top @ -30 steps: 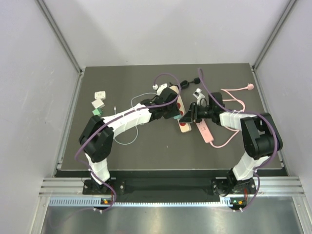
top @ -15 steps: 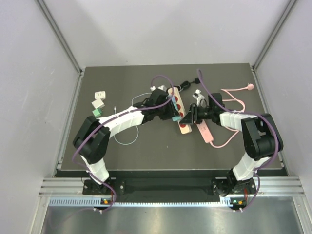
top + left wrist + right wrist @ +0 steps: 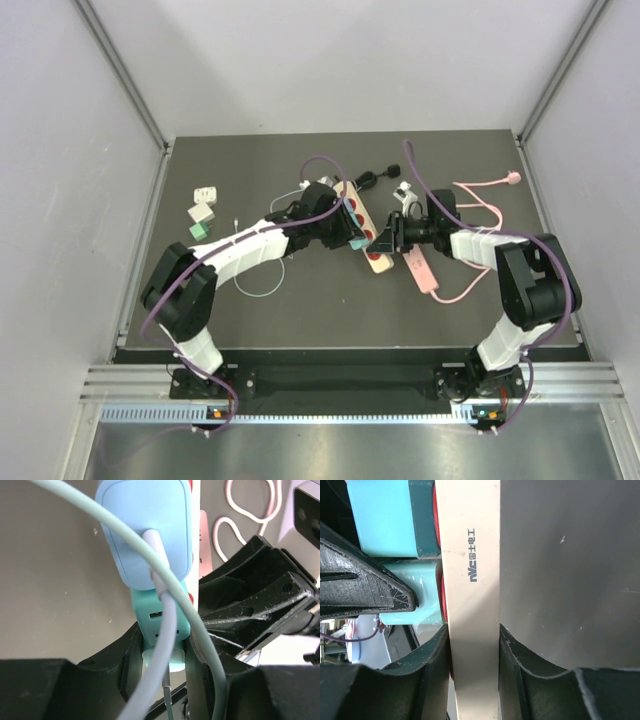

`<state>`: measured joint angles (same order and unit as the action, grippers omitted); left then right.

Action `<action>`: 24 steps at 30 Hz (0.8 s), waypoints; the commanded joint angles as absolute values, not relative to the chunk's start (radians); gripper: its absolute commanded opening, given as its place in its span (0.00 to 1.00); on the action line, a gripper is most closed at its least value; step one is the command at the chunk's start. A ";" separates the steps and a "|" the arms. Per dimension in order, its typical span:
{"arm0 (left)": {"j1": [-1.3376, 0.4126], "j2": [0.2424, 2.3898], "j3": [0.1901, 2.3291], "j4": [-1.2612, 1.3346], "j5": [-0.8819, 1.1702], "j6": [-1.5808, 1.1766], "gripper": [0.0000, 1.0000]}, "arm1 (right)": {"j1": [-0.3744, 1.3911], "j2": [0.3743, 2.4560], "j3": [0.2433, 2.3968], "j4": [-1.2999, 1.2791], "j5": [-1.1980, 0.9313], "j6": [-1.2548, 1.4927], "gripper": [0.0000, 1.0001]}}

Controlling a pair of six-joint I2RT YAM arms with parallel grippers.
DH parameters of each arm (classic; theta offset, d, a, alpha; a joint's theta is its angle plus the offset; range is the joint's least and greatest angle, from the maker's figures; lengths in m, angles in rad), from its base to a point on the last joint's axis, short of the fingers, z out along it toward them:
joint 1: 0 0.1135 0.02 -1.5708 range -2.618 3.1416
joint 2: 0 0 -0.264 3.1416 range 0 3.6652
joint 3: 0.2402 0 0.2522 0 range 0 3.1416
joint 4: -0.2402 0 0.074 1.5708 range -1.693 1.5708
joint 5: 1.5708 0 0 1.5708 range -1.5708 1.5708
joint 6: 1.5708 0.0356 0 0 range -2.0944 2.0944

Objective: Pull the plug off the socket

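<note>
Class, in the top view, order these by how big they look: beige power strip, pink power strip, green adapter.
1. Beige power strip, though partly covered.
2. Pink power strip.
3. Green adapter.

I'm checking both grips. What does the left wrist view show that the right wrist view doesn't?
Only left wrist: the left claw shut on the teal plug, with a white cable leading out of the light blue plug. Only right wrist: the right claw clamped across the power strip, and its printed lettering. Both: the two plugs beside the strip.
</note>
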<state>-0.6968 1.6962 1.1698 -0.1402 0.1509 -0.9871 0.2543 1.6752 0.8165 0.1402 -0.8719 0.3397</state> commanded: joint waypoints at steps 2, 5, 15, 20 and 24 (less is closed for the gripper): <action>-0.758 1.641 1.365 -0.248 0.161 -1.051 0.00 | 0.206 1.667 0.819 0.178 -0.606 0.278 0.00; -0.795 1.706 1.461 -0.339 0.114 -1.068 0.00 | 0.209 1.660 0.819 0.172 -0.586 0.273 0.00; -0.848 1.809 1.638 -0.500 0.043 -1.077 0.00 | 0.224 1.638 0.825 0.138 -0.482 0.250 0.00; -0.844 1.789 1.573 -0.407 0.156 -1.052 0.00 | 0.225 1.629 0.825 0.129 -0.451 0.247 0.00; -0.831 1.738 1.505 -0.312 0.238 -1.040 0.00 | 0.225 1.611 0.827 0.121 -0.419 0.238 0.00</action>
<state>-0.7826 1.8736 1.5070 -0.4618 -0.0330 -1.0447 0.2417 1.6192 0.8165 0.0772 -0.7113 0.2932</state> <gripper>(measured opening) 0.383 0.355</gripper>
